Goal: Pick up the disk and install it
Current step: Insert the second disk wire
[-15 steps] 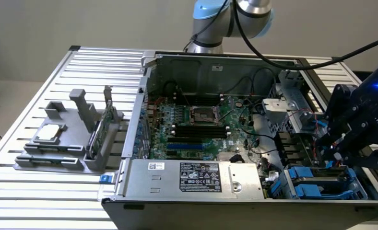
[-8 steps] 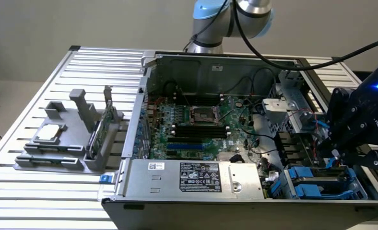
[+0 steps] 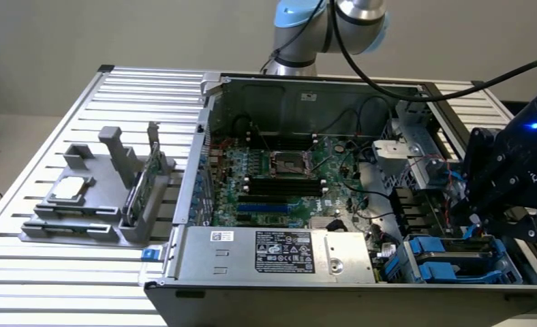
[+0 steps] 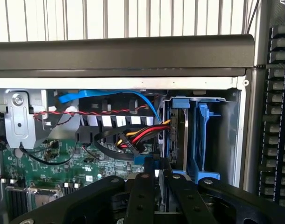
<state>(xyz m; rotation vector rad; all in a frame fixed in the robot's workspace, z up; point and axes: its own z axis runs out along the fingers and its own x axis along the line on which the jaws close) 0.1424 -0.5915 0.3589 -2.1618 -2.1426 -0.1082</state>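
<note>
I see my gripper [image 3: 476, 228] low inside the open computer case [image 3: 296, 85], at the exterior view's right, near the front corner. Its two black fingers [image 4: 141, 196] are squeezed close together on the blue edge of the disk [image 4: 176, 135]. The disk stands on its thin edge in the drive bay [image 3: 450, 262], blue rails around its silver body. Next to it sits an empty blue carrier [image 4: 203, 140]. Red, yellow and black wires [image 4: 138, 135] reach toward the disk. The green motherboard [image 3: 282, 180] lies in the middle of the case. On the slatted table [image 3: 59, 272], at the exterior view's left, a gray holder [image 3: 86, 204] carries a small silver chip [image 3: 71, 189].
</note>
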